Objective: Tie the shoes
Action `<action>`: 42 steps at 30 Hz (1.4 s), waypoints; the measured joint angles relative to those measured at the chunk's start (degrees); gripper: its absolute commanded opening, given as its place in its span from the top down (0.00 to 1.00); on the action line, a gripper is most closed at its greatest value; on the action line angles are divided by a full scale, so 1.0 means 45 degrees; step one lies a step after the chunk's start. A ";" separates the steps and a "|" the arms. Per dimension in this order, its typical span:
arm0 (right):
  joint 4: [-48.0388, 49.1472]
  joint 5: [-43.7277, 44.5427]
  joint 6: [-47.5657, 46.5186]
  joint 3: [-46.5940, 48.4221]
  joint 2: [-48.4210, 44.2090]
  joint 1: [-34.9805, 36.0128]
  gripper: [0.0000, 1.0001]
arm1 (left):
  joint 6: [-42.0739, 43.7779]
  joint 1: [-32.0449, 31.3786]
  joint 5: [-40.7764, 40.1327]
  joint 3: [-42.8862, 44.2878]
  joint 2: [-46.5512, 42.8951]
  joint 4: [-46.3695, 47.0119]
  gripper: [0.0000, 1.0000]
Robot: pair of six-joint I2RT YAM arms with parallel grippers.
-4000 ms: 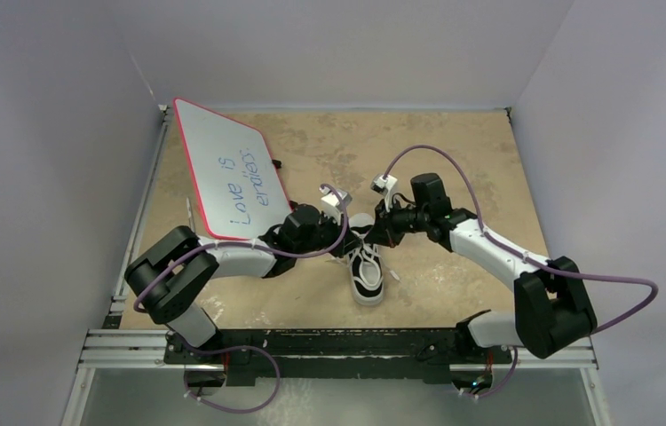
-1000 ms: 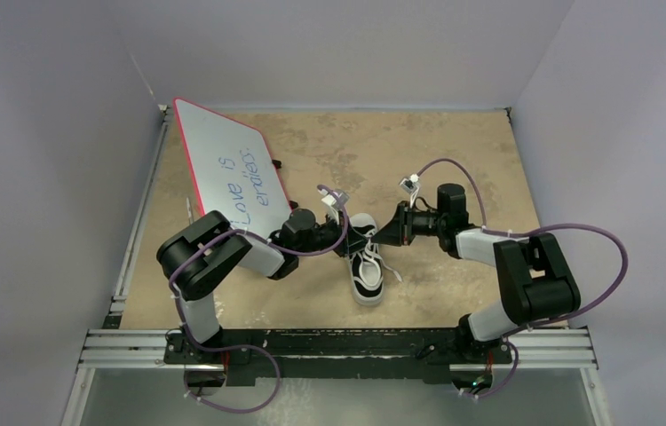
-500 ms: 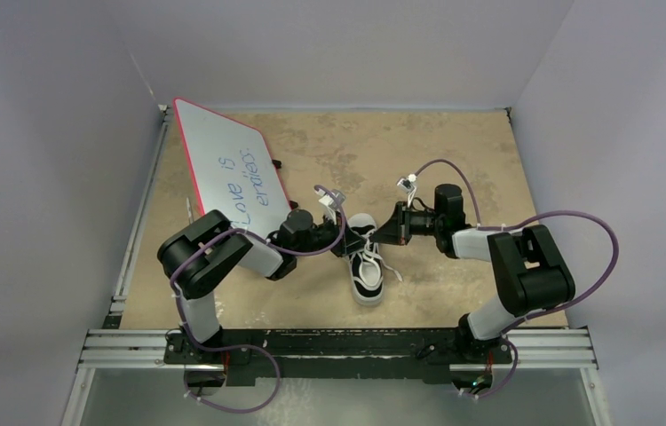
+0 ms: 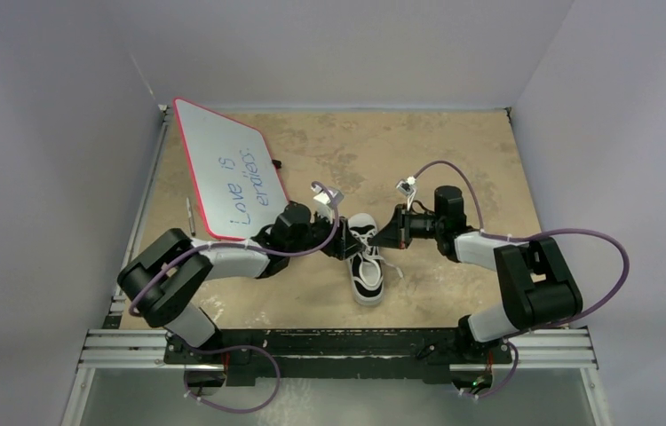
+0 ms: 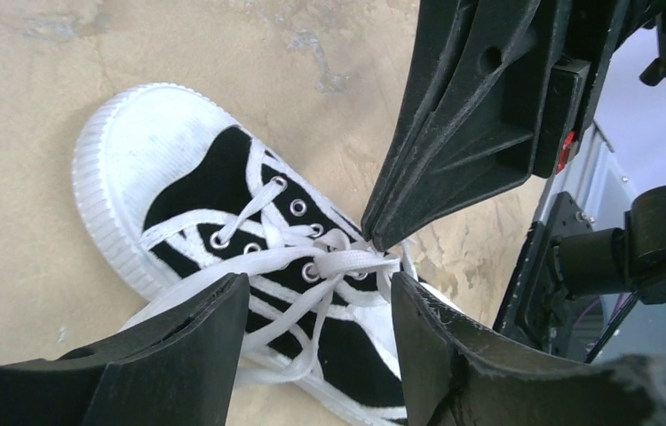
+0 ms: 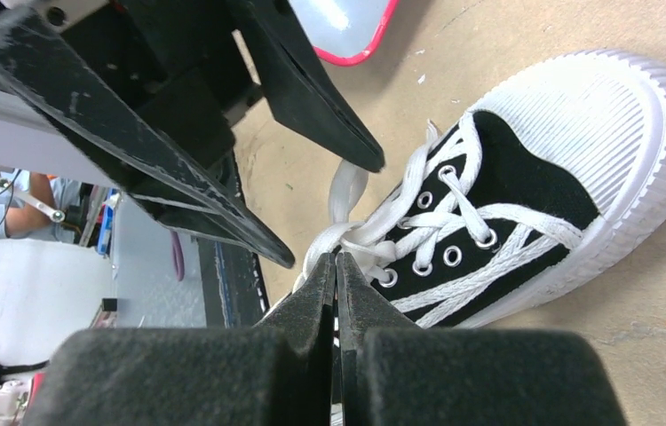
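Note:
A small black sneaker (image 4: 367, 277) with white stripes, sole and toe cap lies mid-table, its toe toward the back. My left gripper (image 4: 344, 246) sits at the shoe's left side with its jaws open. In the left wrist view they (image 5: 316, 284) straddle the white laces (image 5: 347, 264) without pinching them. My right gripper (image 4: 382, 238) comes in from the right and is shut. Its tips (image 6: 336, 259) press together at the lace knot beside the top eyelets of the shoe (image 6: 578, 115), with a lace strand caught between them. The same tips (image 5: 374, 241) meet the lace in the left wrist view.
A red-framed whiteboard (image 4: 227, 170) with handwriting leans at the back left, close behind the left arm. Purple cables arc over both wrists. The metal rail (image 4: 338, 342) runs along the near edge, and grey walls close in the tan tabletop (image 4: 454, 142).
My left gripper has opened and let go of the lace, and its elbow has swung out to the left. The right gripper is shut as before and has shifted slightly left onto the laces.

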 measured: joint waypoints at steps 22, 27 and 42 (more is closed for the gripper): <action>-0.1117 0.0384 -0.0520 0.0500 0.0199 0.0005 1.00 | 0.2035 -0.0005 -0.0355 0.1273 -0.0189 -0.5255 0.62; -0.2127 0.1039 -0.0792 0.0777 -0.0403 0.0005 1.00 | 0.1734 -0.0005 -0.0107 0.1035 -0.0214 -0.4702 0.72; -0.5712 0.5115 -0.0937 0.1375 -0.1749 0.0019 1.00 | 0.0913 -0.0005 0.0612 0.0447 -0.0277 -0.4464 1.00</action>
